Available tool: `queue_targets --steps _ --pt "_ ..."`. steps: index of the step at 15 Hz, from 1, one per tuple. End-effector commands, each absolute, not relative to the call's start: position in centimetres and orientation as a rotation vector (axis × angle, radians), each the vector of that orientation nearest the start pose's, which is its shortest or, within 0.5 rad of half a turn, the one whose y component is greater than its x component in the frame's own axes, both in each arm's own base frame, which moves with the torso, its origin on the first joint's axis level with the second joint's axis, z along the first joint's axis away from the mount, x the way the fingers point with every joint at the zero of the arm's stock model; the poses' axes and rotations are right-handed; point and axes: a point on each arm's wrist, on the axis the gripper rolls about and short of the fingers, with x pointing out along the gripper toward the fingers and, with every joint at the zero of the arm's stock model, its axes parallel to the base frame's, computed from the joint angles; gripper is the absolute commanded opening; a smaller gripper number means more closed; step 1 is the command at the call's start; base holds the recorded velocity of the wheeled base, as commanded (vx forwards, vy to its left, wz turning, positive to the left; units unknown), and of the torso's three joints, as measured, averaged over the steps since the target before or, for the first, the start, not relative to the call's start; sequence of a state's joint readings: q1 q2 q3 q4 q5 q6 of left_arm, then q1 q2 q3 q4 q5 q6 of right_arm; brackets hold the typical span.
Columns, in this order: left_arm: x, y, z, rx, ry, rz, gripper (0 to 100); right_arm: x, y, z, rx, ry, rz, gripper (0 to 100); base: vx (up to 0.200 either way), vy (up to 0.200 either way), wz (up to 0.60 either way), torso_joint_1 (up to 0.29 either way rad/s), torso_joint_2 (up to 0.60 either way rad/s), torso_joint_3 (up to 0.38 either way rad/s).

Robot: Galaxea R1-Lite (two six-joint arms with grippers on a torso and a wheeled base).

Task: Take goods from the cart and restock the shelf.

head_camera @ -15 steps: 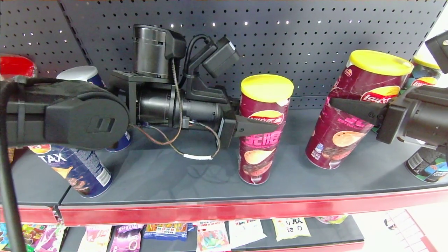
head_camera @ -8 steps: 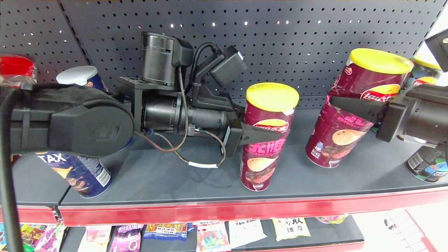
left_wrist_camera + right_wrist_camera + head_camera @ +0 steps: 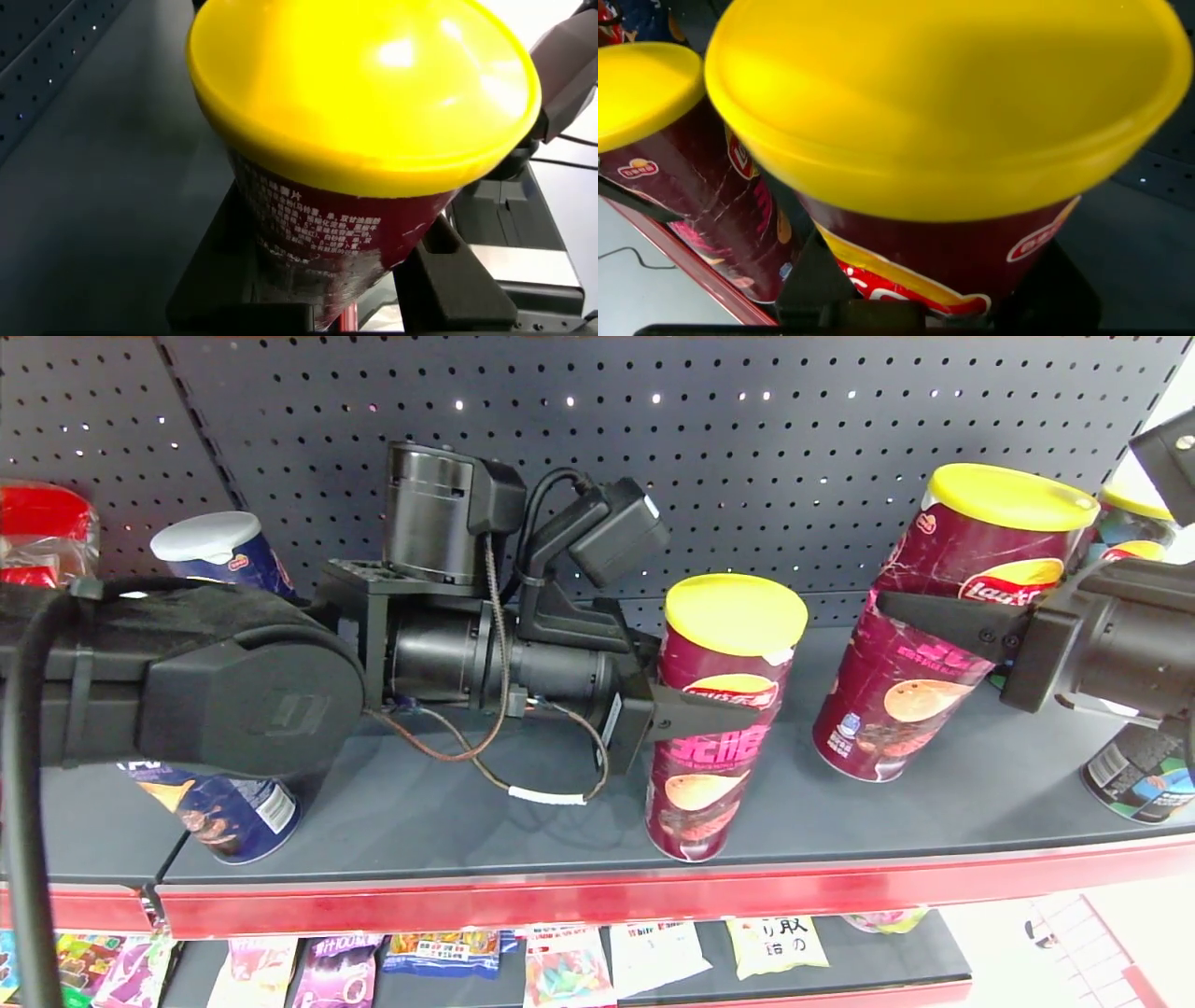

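Note:
A maroon chip can with a yellow lid (image 3: 724,709) stands slightly tilted near the shelf's front edge, and my left gripper (image 3: 719,709) is shut on its upper half. In the left wrist view the same can (image 3: 364,103) sits between the black fingers (image 3: 215,271). To the right, a second maroon can (image 3: 934,644) leans right over the grey shelf board (image 3: 467,812), with my right gripper (image 3: 920,616) shut on it just below the lid. The right wrist view shows that can's lid (image 3: 943,103) close up and the first can (image 3: 654,121) beside it.
Two blue cans (image 3: 219,803) (image 3: 219,546) and a red-lidded item (image 3: 42,523) stand at the left. A dark green can (image 3: 1139,775) and another yellow-lidded can (image 3: 1134,537) stand at the far right. Pegboard (image 3: 794,448) backs the shelf. Snack bags (image 3: 560,961) lie on the shelf below.
My left gripper has carried its can to the right and down toward the shelf's front edge. The right gripper and its can have hardly moved.

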State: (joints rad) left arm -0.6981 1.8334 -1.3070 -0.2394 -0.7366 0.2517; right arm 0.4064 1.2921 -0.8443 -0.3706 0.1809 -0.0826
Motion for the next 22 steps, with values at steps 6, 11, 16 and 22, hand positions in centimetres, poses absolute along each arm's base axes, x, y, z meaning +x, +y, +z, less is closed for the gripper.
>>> queue_targets --steps 6,11,16,22 --pt "26.28 -24.01 23.66 0.195 0.151 -1.454 0 19.22 8.71 27.16 -0.09 0.059 0.59 0 0.0 0.0 0.0 0.0 0.0 0.0" --pt "26.21 -23.95 23.91 0.188 0.149 -1.452 0 19.26 8.73 27.18 -0.09 0.059 0.59 0 0.0 0.0 0.0 0.0 0.0 0.0" --pt "26.01 -23.86 23.82 0.177 0.164 -1.454 0 19.26 8.73 27.18 -0.09 0.059 0.59 0 0.0 0.0 0.0 0.0 0.0 0.0" --pt "25.7 -23.53 23.18 0.176 0.191 -1.454 100 19.3 8.75 27.14 -0.09 0.061 0.59 0 0.0 0.0 0.0 0.0 0.0 0.0"
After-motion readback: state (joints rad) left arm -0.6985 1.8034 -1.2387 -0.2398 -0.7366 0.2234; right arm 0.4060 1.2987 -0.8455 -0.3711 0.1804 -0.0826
